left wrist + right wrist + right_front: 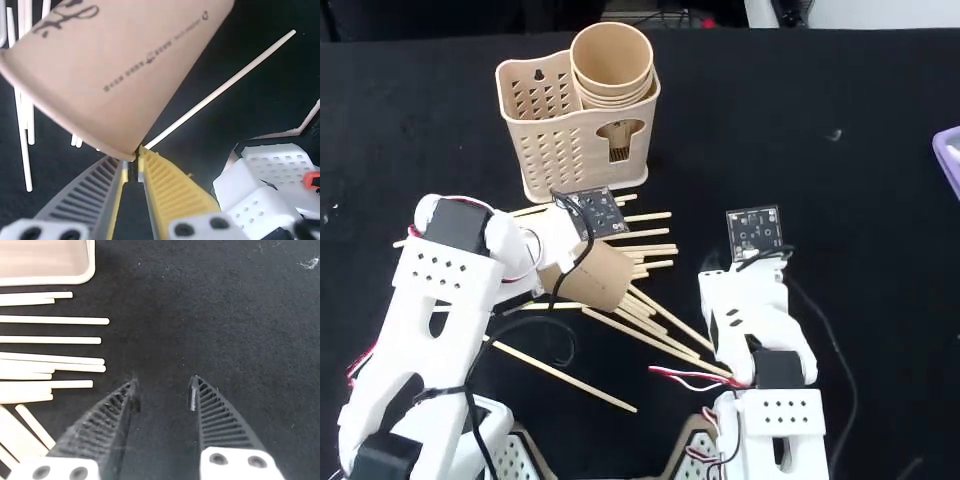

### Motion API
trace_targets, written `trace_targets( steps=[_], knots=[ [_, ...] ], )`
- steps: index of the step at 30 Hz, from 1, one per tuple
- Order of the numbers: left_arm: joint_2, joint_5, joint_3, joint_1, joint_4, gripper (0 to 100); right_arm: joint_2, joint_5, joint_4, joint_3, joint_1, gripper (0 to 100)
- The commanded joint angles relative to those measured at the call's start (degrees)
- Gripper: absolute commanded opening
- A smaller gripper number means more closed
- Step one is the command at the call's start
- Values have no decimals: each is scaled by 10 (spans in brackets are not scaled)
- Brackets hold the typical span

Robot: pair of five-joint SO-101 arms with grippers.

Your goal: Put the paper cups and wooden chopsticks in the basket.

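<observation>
Nearest me, one chopstick [560, 375] lies alone on the black counter [860, 200], slanting in front of the left arm. My left claw [131, 161] is pinched nearly closed on the rim of a cup [115, 65], which is tipped on its side over the chopsticks [655, 255] spread at mid-counter; whether it touches them I cannot tell. To the right, my right claw [162, 390] hangs with its jaws parted, gripping nothing, over bare counter just right of the chopstick ends. Farther back, left of centre, the basket [555, 150] stands upright with a stack of cups [612, 65] nested in its right part.
</observation>
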Motion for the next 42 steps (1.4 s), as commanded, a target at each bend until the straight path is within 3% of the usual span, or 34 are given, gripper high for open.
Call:
trace_targets(
  steps=[1,9,13,16,19,21,23,26,31,37,42],
  knots=[
    [-6,-8,12,16,4,31,-7,0,-14,-3,-5,166],
    [-6,-4,74,15,4,30,-8,-5,13,-19,-11,166],
    [-11,-4,73,15,3,30,-8,-3,156,-145,-82,166],
    [-12,-3,65,15,0,30,-8,1,168,-179,-156,166],
    [-11,18,61,16,-5,30,-9,46,151,-184,-228,129],
    [-12,47,65,16,-33,30,-9,64,147,-181,-265,21],
    [-12,86,65,16,-57,30,-14,62,132,-168,-288,27],
    [-12,149,66,17,-84,30,-45,50,97,-131,-287,14],
    [-12,216,66,17,-111,30,-141,-38,32,-56,-277,11],
    [-12,225,66,44,-113,30,-284,-59,-39,41,-278,11],
    [-13,263,61,103,-113,30,-279,-58,-59,79,-295,11]
  ],
)
